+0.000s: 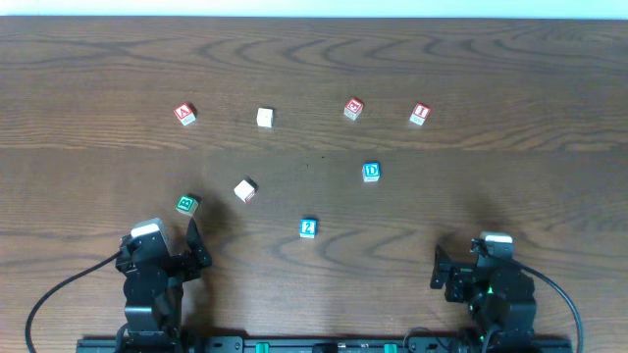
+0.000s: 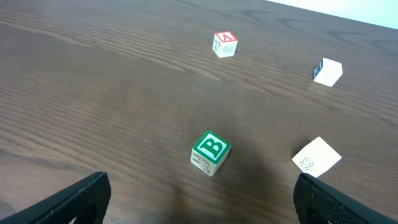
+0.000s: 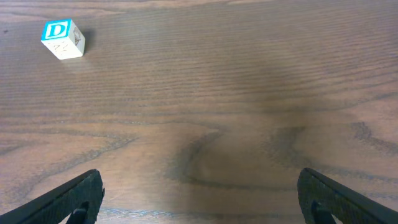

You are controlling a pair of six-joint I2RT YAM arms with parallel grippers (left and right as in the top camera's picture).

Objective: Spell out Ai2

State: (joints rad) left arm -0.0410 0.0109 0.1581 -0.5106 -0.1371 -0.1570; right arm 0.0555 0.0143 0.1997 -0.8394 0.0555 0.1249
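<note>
Because the left gripper (image 2: 200, 186), wide and empty, has the green B block (image 2: 210, 152) just ahead, a reach for the A block (image 1: 184, 114) beyond at twelve o'clock could knock the B aside. The left arm (image 1: 152, 279) and right arm (image 1: 496, 289) sit folded low at the near edge, the right gripper (image 3: 199, 177) equally wide. The 2 block (image 1: 308, 227) lies at six o'clock of centre, the I block (image 1: 419, 114) at two o'clock.

Dark brown wood-grain table (image 1: 314, 59) fills view (grain running lengthwise). Pale strip of wall or floor beyond far edge. Soft, even light.
</note>
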